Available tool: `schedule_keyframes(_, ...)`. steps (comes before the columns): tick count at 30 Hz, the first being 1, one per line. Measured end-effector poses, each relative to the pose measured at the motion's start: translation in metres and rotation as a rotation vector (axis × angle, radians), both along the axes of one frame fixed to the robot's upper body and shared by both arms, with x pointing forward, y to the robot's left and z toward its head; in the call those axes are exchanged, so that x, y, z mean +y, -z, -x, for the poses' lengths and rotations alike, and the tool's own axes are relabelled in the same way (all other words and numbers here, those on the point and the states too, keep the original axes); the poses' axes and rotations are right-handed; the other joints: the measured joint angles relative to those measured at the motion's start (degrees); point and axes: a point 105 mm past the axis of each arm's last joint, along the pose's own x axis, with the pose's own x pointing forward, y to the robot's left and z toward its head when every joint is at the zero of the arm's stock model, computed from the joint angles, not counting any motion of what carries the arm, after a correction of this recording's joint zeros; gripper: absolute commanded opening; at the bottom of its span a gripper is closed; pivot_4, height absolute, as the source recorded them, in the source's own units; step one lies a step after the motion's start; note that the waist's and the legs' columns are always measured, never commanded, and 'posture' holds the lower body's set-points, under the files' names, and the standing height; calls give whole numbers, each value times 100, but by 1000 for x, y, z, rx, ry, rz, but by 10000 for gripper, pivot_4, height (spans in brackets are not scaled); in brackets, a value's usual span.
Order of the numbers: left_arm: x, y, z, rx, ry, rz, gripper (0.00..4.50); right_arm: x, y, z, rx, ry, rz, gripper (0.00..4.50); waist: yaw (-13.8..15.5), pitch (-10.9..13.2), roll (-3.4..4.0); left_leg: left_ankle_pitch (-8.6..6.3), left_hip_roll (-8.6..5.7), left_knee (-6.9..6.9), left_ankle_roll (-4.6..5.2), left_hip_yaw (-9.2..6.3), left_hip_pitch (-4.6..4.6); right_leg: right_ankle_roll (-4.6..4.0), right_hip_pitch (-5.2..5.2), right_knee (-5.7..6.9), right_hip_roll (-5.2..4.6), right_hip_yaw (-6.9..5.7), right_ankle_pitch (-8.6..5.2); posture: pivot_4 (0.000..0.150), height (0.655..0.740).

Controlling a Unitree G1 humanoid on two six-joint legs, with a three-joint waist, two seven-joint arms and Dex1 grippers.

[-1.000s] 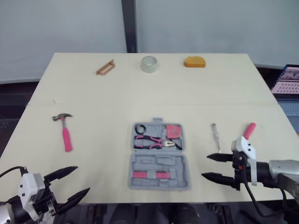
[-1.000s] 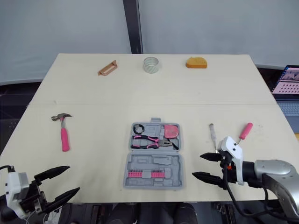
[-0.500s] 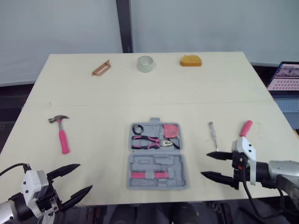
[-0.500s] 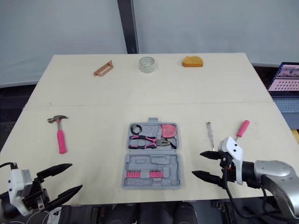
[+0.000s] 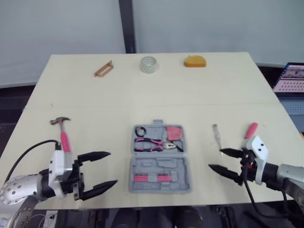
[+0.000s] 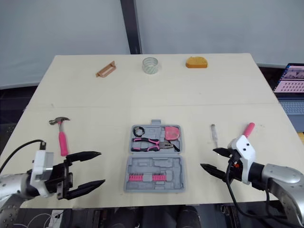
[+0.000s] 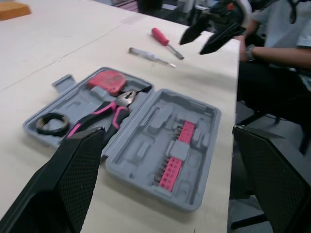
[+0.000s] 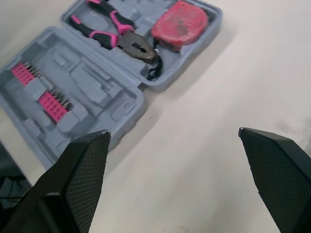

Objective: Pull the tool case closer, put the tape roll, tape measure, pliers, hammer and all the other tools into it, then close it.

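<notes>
The case [image 5: 160, 158] is lying open and flat near the front edge of the bench [image 5: 190, 90], between the left gripper [image 5: 113, 167] and the right gripper [image 5: 215, 158]. Both are hovering just beside it, jaws spread wide and gripping nothing. Its far half is holding the pliers [image 5: 151, 144], a red tape measure [image 5: 176, 133] and a black coil [image 5: 141, 131]; its near half is carrying pink bits [image 5: 154, 178]. The hammer [image 5: 62, 135], screwdriver [image 5: 250, 130] and tape roll [image 5: 148, 64] are lying outside it. The case is looking stiff, light and likely to slide easily. I am favouring a low pinch on the near half's side wall, since lifting may fold the hinge and spill the tools
</notes>
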Motion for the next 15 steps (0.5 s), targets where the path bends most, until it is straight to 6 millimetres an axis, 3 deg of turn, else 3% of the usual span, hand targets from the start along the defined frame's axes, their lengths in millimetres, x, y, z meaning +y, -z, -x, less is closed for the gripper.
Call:
schedule_keyframes(4,-5,-1,-6,-14,44,-9,45000,-1,4,2,-11,75,14,44695,-28,-1,2,2,4,0,-3,5,7,0,0,4,5,7,0,1500,7400)
schedule_keyframes(7,-4,1,-11,-11,41,-11,45000,-7,1,-8,-50,175,45,44695,-26,-1,4,2,7,-1,-3,7,8,0,-4,6,8,12,0,1500,7400)
schedule_keyframes(10,-5,2,-16,-18,40,-9,45000,-12,-4,-25,-82,285,63,44695,-29,-2,5,2,10,-1,-4,10,8,0,-7,7,11,16,0,1500,7400)
schedule_keyframes(15,-8,4,-19,-22,41,-3,45000,-20,6,-53,-28,426,59,44695,-34,0,8,3,16,0,-7,16,7,-4,-12,7,19,23,3,1500,7400)
